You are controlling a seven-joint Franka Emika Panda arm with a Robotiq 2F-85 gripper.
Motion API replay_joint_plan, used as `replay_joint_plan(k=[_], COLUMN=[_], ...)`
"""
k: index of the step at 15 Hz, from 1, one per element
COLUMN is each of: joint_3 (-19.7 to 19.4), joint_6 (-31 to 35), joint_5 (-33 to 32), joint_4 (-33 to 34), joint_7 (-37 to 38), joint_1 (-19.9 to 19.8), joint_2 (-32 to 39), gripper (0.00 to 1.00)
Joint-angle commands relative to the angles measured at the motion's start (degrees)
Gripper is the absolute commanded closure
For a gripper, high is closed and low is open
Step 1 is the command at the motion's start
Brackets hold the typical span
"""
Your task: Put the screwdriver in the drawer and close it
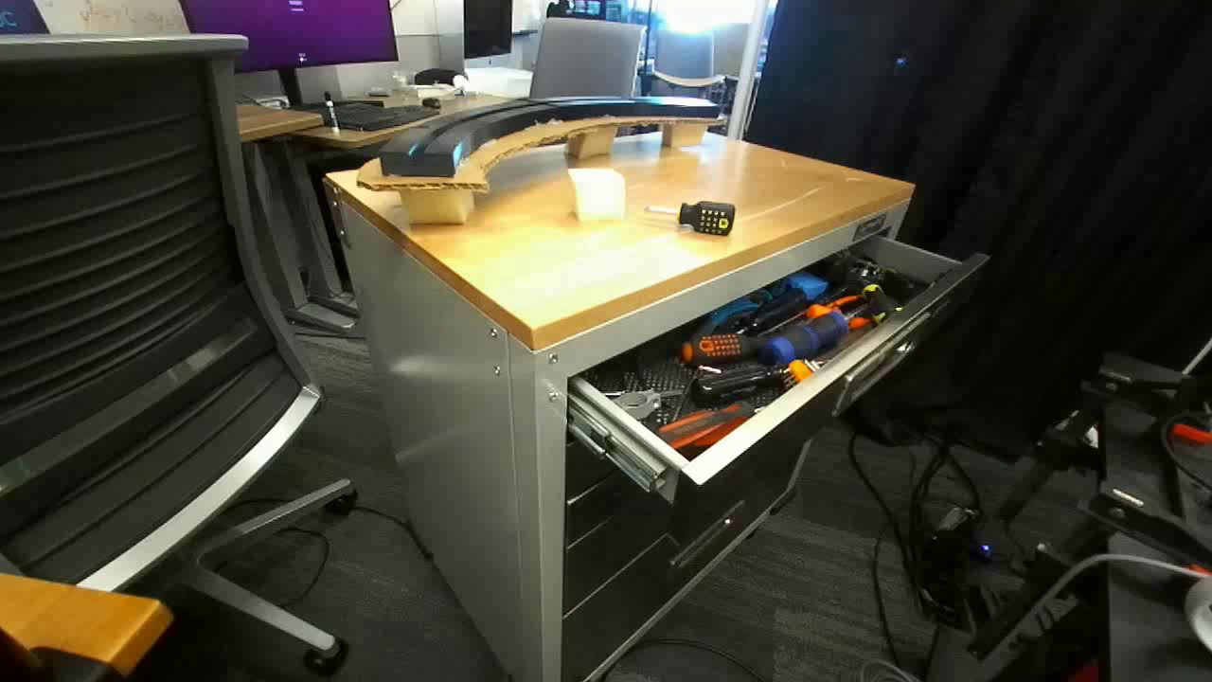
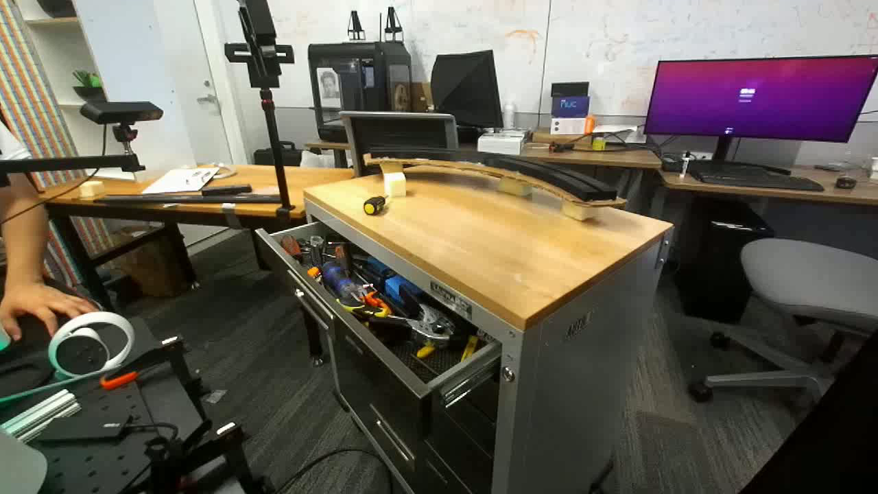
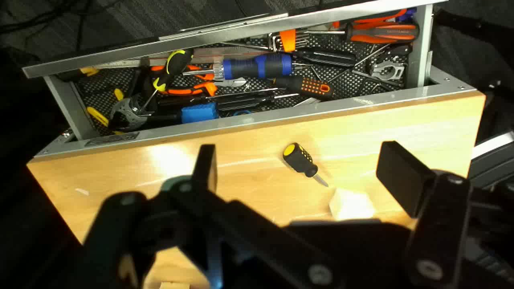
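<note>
The screwdriver, short and black with yellow spots and a yellow handle end, lies on the wooden worktop in both exterior views and in the wrist view. Its metal tip points at a pale block. The grey top drawer is pulled out in both exterior views and in the wrist view. It holds many tools. My gripper is open and empty in the wrist view, with the screwdriver seen between its fingers, apart from both. The gripper does not show in either exterior view.
A pale block stands beside the screwdriver's tip. A black arched strip on cardboard rests on pale blocks along the worktop's back. Orange, red and blue tools, such as a blue-handled driver, fill the drawer. A chair stands beside the cabinet.
</note>
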Motion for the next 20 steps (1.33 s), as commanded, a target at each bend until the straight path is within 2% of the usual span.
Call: replay_joint_plan(k=[1, 18, 20], joint_3=[-1.31, -1.28, -1.71], joint_6=[-0.10, -0.10, 3.04], joint_5=[-0.56, -0.56, -1.03], joint_4=[0.30, 0.74, 1.53], joint_7=[0.45, 0.45, 1.19], joint_1=[1.52, 1.50, 0.71], joint_2=[0.20, -0.05, 4.09], gripper=[0.00, 0.00, 0.00])
